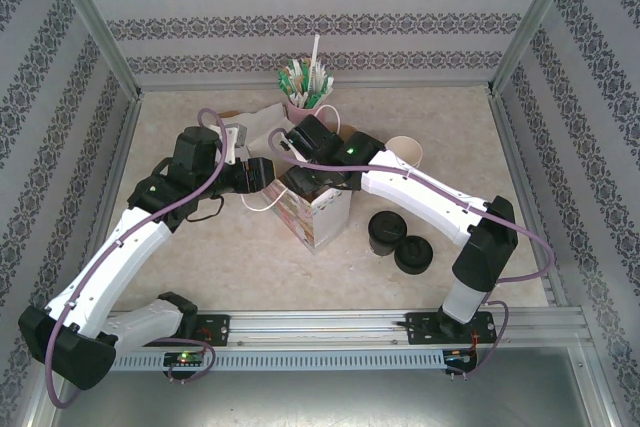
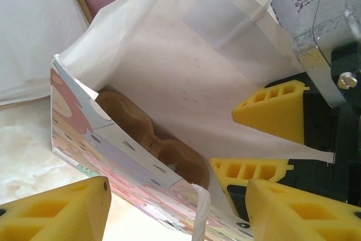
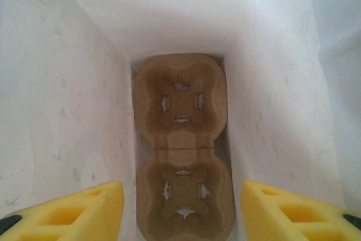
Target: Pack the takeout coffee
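Note:
A printed paper bag (image 1: pixel 318 215) stands open in the middle of the table. At its bottom lies a brown two-cup cardboard carrier (image 3: pixel 181 150), with both cup wells bare. My right gripper (image 3: pixel 180 218) hangs open inside the bag mouth (image 1: pixel 305 179), nothing between its fingers. My left gripper (image 2: pixel 177 218) is open astride the bag's printed wall (image 2: pixel 113 150), at the bag's left edge (image 1: pixel 268 173). The takeout coffee (image 1: pixel 413 254) shows as a black disc on the table right of the bag, clear of both grippers.
A pile of black lids (image 1: pixel 385 232) stands beside the coffee. Lidless cream cups (image 1: pixel 405 150) lie behind my right arm. A pink cup of straws and sachets (image 1: pixel 305 97) stands at the back. Metal frame posts and patterned walls close in the table.

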### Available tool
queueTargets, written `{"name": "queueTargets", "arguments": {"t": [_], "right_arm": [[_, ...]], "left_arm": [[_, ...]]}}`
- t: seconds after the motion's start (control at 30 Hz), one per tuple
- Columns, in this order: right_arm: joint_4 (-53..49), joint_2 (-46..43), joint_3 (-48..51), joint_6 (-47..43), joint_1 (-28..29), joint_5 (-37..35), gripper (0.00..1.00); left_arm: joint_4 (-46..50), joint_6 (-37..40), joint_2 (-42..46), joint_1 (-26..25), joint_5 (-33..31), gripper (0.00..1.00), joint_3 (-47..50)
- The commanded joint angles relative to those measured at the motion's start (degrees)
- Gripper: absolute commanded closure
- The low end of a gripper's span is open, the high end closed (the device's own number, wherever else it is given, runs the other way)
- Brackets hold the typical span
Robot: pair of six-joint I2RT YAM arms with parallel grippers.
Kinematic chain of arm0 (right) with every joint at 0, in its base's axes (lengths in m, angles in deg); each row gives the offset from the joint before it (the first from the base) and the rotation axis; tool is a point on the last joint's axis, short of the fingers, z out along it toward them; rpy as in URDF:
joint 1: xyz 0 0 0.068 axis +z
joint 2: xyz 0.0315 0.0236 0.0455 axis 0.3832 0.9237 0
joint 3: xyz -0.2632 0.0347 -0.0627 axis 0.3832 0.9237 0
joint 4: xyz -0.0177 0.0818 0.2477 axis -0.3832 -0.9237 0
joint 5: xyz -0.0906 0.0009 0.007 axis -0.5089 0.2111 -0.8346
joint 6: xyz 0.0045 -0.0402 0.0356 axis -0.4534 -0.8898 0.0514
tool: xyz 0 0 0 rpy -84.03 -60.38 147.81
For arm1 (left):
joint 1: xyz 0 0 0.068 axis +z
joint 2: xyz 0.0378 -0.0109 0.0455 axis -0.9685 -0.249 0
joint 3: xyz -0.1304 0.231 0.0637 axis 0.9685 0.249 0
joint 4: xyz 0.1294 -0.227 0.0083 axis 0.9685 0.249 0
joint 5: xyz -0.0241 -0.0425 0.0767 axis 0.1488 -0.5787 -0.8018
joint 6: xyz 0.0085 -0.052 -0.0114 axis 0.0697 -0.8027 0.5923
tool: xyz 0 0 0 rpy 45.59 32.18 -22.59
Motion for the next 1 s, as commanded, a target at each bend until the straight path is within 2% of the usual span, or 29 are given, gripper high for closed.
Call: {"name": "queueTargets", "arguments": {"t": [0.0,0.97], "right_arm": [[-1.94,-0.82,-1.86,1.22,0.58,-0.34,0.43],[-7.9,-2.63,-4.39,2.23,0.93,0.13,0.4]], "left_arm": [[0.38,0.28,1.08,0.7,-1.51,0.35,0.14],[1.8,0.79,1.18,0.68,-2.44,0.39,-0.81]]}}
